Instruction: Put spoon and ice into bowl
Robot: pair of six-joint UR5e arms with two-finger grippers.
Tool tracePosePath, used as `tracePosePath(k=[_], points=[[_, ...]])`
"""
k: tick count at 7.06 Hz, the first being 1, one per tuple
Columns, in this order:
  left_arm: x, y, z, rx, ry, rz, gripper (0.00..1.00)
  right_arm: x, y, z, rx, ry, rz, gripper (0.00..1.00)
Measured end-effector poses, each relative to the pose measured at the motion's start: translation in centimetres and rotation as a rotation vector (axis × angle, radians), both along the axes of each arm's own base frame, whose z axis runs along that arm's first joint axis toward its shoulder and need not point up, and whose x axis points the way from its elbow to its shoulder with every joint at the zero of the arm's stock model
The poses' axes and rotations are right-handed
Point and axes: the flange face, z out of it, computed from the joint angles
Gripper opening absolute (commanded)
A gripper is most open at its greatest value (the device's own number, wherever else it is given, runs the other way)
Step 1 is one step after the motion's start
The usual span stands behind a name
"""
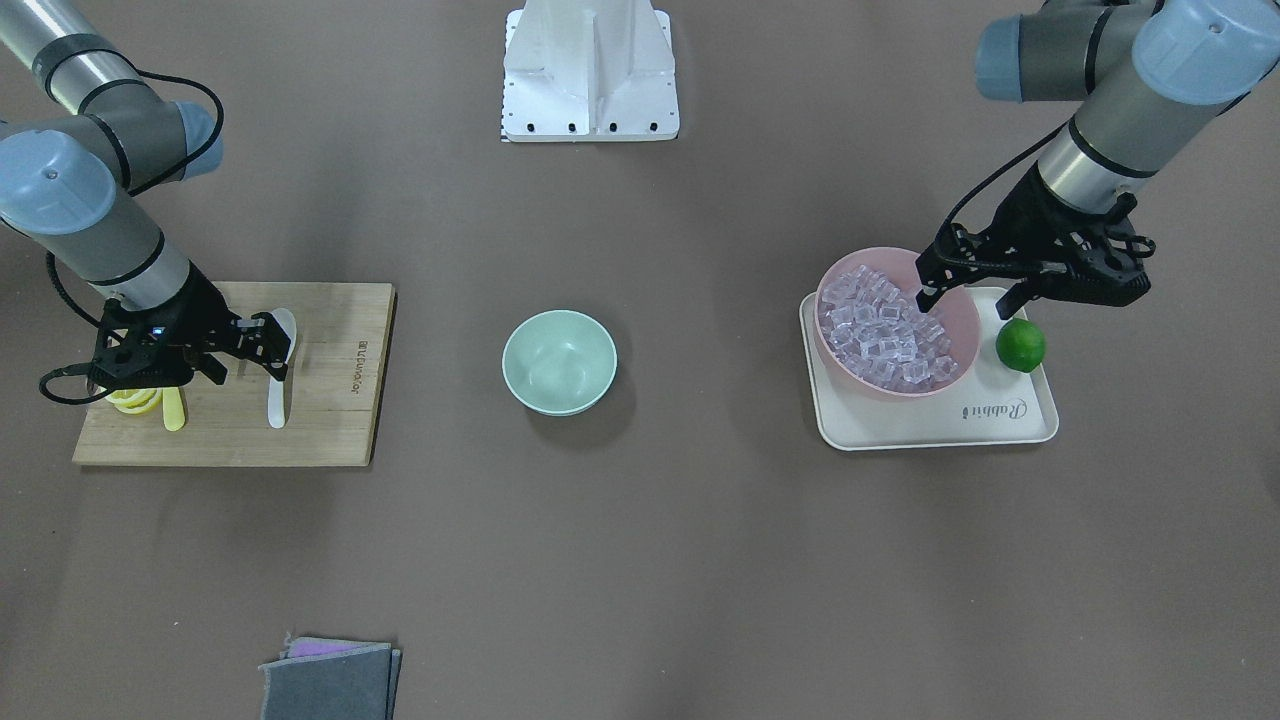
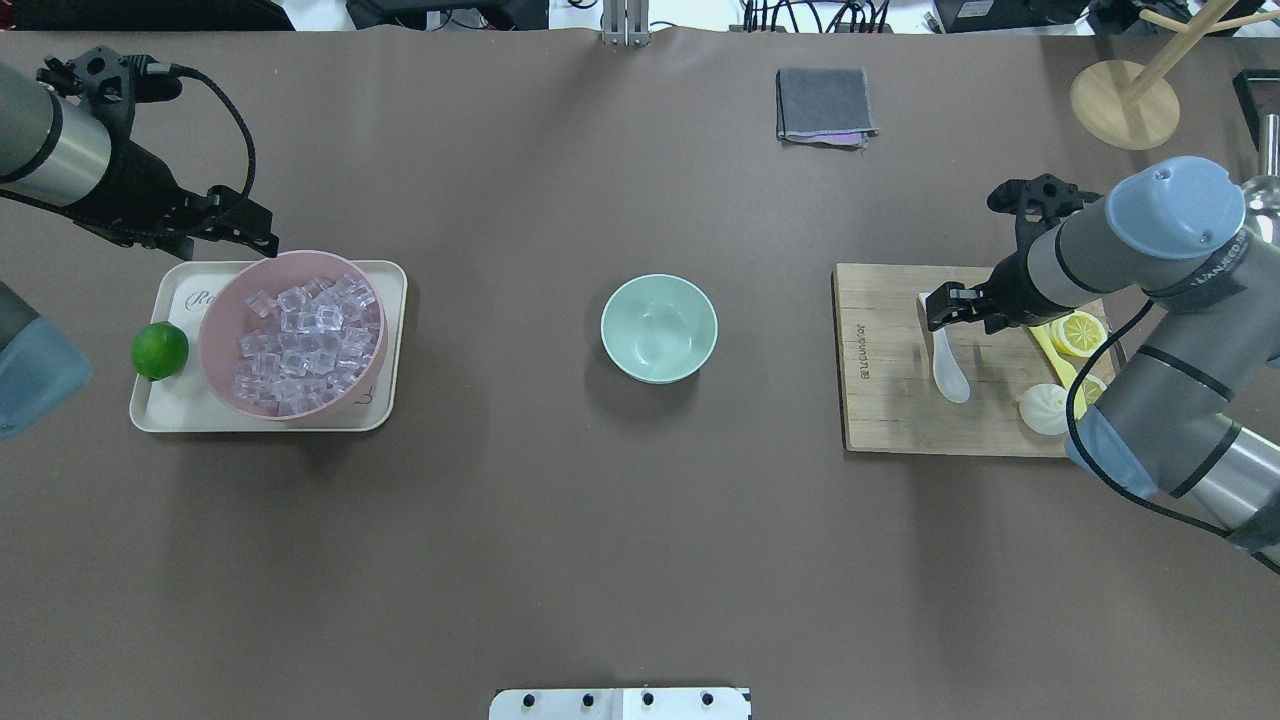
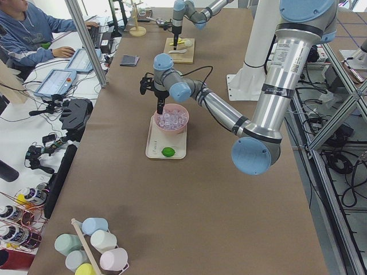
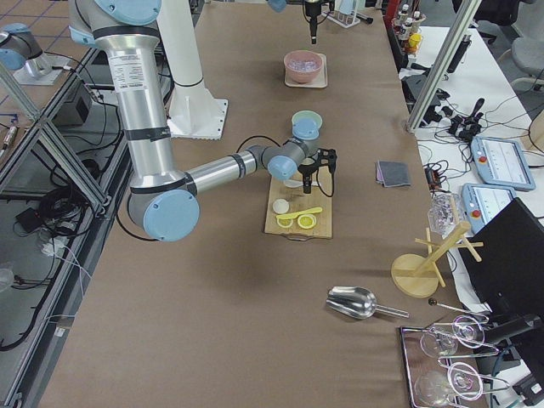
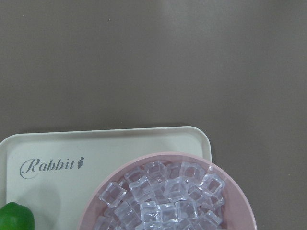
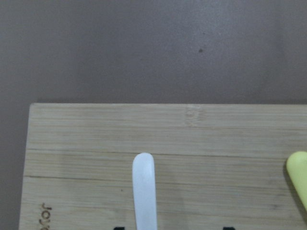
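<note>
Hovering over white soup spoon (image 1: 278, 396) on wooden cutting board (image 1: 330, 425): right gripper (image 1: 248, 358), fingers apart. Left gripper (image 1: 967, 298), fingers apart, above ice (image 1: 885, 335) in pink bowl (image 1: 885, 391). Mint-green bowl (image 1: 558, 360) mid-table.

The brown desk (image 2: 640, 560) carries the mint-green bowl (image 2: 659, 328) at its middle. A cream tray (image 2: 170, 405) sits well apart on the left and a wooden cutting board (image 2: 890, 400) well apart on the right. A folded grey cloth (image 2: 824, 104) lies near the far edge, and a round wooden stand base (image 2: 1124, 104) stands at the far right corner.
</note>
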Motion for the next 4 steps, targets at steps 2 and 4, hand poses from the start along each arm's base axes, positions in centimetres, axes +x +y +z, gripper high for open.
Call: tracePosePath(k=[2,4], points=[[-0.01,0.05,-0.13,0.002,0.001,0.0,0.97,-1.0,0.35,0.08,0.007,0.01,-0.007,0.44],[-0.09,0.16,-0.4,-0.001,0.006,-0.006,0.97,-1.51,0.18,0.13,0.007,0.013,-0.01,0.0]])
